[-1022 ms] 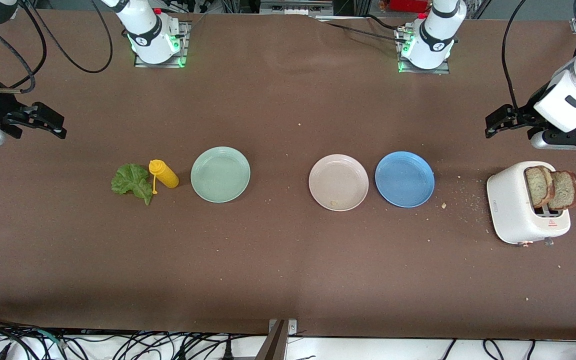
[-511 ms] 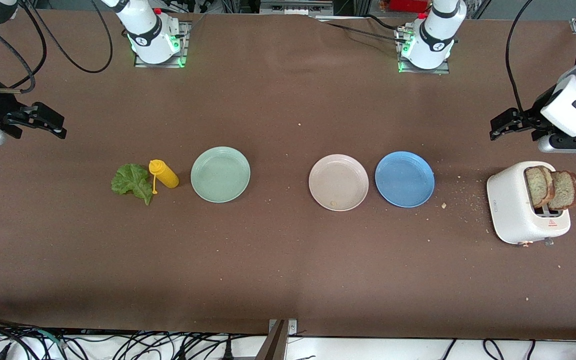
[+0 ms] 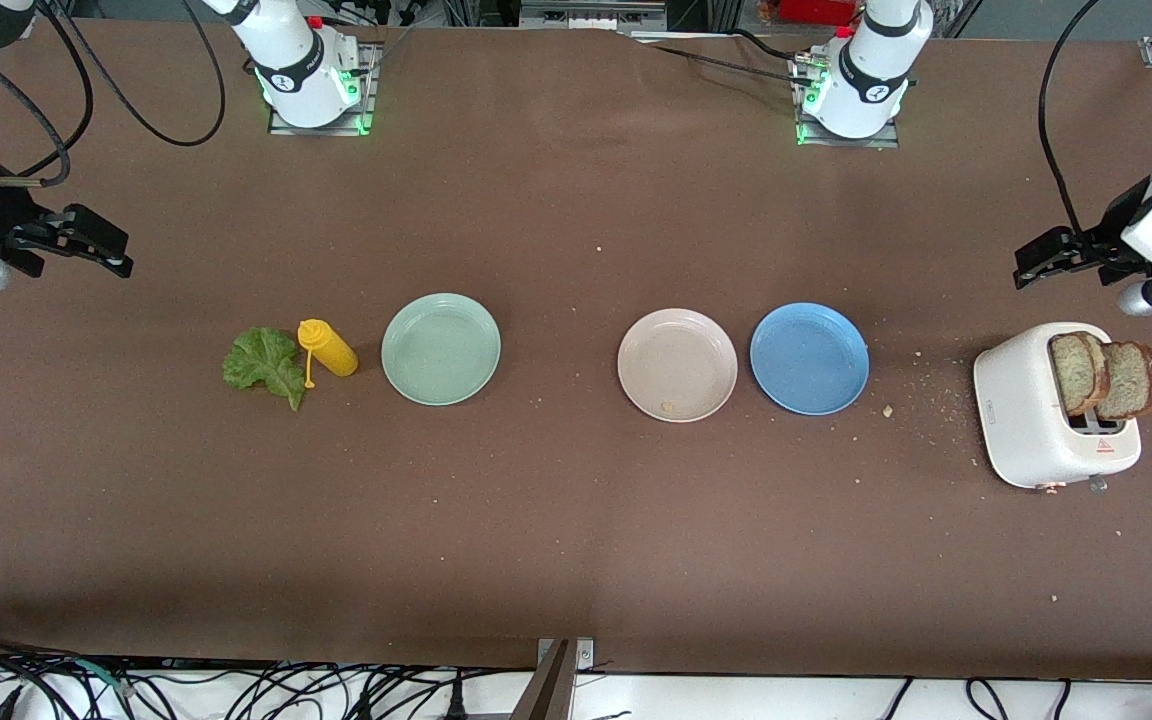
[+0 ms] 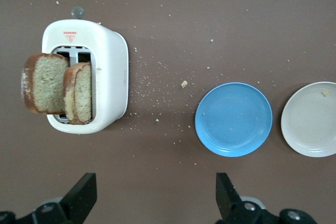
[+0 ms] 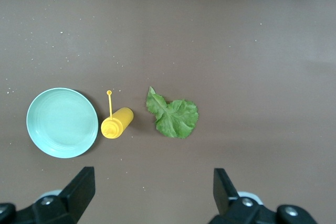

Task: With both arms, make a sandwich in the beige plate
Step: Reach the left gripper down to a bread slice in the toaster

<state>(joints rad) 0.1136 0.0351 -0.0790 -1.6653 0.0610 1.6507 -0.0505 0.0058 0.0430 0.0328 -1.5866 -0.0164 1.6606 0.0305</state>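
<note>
Both sets of jaws stand wide and empty. The left gripper (image 3: 1036, 268) hangs over the desk (image 3: 576, 540) at 11 o'clock from the toaster (image 3: 1021, 415), which holds two bread slices (image 3: 1101, 375). The right gripper (image 3: 101, 250) waits over the desk at 10 o'clock from the lettuce (image 3: 264, 365). The beige plate (image 3: 677, 364) sits bare at 9 o'clock of the blue plate (image 3: 809, 358).

beige plate (image 4: 310, 121) cut by frame edge, slice bottoms inside toaster (image 4: 107, 72)
</note>
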